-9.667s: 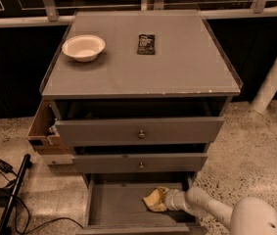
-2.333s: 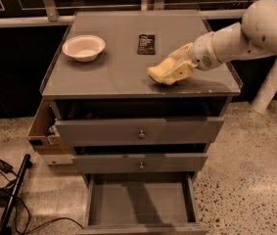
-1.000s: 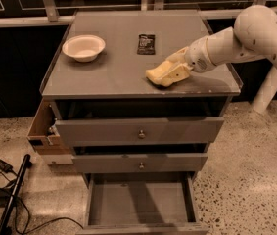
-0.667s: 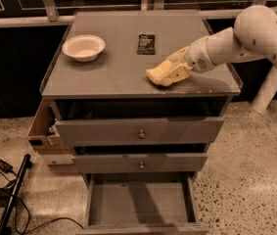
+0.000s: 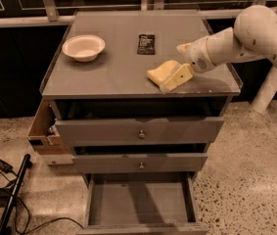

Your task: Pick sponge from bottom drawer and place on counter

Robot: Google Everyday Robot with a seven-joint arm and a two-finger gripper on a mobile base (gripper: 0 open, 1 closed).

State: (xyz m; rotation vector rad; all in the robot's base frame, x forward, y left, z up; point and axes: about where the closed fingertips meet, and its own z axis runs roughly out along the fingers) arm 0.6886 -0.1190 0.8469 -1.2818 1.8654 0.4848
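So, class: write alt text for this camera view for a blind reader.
The robot's open gripper is at a yellow sponge lying on the grey counter, near a bowl and dark packet; the bottom drawer stands open.

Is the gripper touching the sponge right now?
Touching. In the camera view the gripper, over the right front of the counter, lies directly against the right edge of the sponge, with no counter surface showing between them.
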